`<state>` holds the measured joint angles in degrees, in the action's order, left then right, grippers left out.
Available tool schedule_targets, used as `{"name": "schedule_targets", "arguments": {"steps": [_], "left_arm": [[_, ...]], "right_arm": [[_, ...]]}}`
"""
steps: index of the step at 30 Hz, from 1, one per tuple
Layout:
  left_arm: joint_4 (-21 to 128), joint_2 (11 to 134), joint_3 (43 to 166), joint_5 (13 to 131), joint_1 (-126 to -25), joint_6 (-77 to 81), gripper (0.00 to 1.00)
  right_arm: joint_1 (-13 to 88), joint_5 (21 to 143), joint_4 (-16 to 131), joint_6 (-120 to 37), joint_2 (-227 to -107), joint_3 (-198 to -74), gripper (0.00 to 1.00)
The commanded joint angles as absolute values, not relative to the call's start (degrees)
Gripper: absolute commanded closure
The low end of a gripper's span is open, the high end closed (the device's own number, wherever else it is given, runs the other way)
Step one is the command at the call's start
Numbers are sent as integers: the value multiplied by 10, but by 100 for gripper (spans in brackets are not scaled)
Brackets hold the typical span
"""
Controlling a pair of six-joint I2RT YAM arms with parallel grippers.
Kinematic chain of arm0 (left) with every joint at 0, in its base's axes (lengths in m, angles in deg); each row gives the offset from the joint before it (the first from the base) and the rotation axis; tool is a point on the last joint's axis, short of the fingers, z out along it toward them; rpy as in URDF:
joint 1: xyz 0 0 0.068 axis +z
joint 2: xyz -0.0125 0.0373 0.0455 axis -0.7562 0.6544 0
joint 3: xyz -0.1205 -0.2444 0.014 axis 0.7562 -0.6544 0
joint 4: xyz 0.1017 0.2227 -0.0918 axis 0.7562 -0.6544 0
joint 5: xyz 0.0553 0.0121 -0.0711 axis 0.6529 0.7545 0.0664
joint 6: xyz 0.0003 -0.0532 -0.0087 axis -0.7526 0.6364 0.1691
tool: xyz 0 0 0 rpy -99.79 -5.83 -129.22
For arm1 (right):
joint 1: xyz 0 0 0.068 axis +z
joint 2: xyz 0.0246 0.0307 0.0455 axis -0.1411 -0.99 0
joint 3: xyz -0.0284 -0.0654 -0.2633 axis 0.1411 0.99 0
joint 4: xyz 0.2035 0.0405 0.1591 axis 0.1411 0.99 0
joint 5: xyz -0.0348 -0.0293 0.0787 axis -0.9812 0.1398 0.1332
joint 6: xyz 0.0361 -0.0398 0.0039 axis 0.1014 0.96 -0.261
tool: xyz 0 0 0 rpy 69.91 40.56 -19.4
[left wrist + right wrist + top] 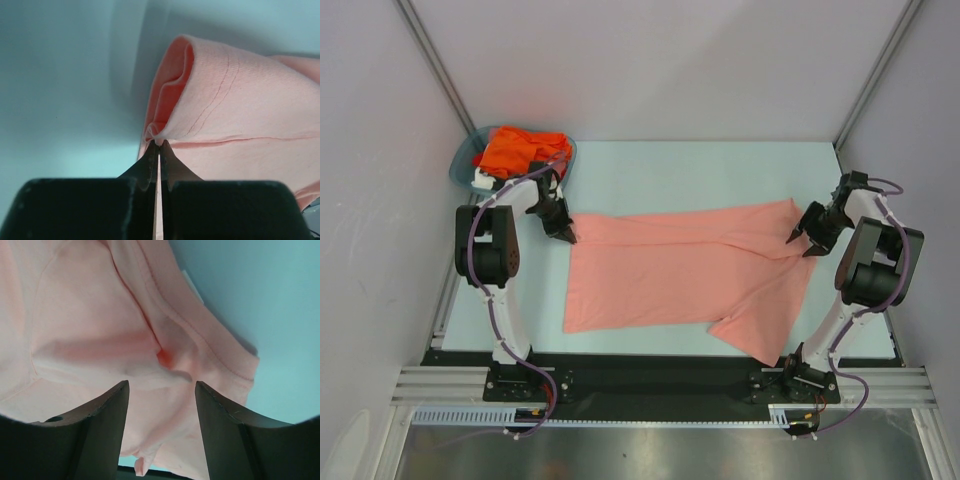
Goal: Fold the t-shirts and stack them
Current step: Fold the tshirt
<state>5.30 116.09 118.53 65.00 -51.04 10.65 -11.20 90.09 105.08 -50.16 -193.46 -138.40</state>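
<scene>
A salmon-pink t-shirt (670, 270) lies spread across the pale teal table, folded along its far edge. My left gripper (565, 233) is at the shirt's far left corner, shut on a pinch of the pink cloth (159, 142); the folded hem (220, 100) rises just beyond the tips. My right gripper (798, 238) stands open over the shirt's far right end, its fingers (107, 405) on either side of a rumpled fold (165, 360) near the stitched edge. An orange t-shirt (515, 150) is bunched in the teal basket (465, 160), with a bit of white cloth (483, 180) beside it.
The basket sits at the table's far left corner, just behind my left arm. Grey walls close in the back and both sides. A black rail (650, 372) runs along the near edge between the arm bases.
</scene>
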Motion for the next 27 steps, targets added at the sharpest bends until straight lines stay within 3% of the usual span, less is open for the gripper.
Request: {"name": "schedule_targets", "arguments": {"steps": [1, 5, 10, 13, 14, 20, 27], "left_arm": [[50, 1128, 1194, 634, -511, 96, 100], [50, 1121, 1188, 620, -511, 102, 100], [51, 1109, 1169, 611, -511, 105, 100], [49, 1101, 1162, 613, -511, 107, 100], [48, 1097, 1161, 615, -511, 108, 100], [43, 1088, 1153, 625, -511, 109, 100], [31, 1073, 1142, 641, -511, 99, 100]], "right_arm": [[-113, 898, 1031, -477, -1956, -1414, 39], [-111, 927, 1002, -483, -1962, -1412, 39], [-111, 934, 996, -493, -1963, -1414, 46], [-115, 940, 996, -501, -1952, -1413, 60], [-116, 941, 1000, -508, -1949, -1413, 72], [-123, 967, 1015, -539, -1919, -1412, 99], [-130, 980, 1037, -566, -1907, -1439, 100]]}}
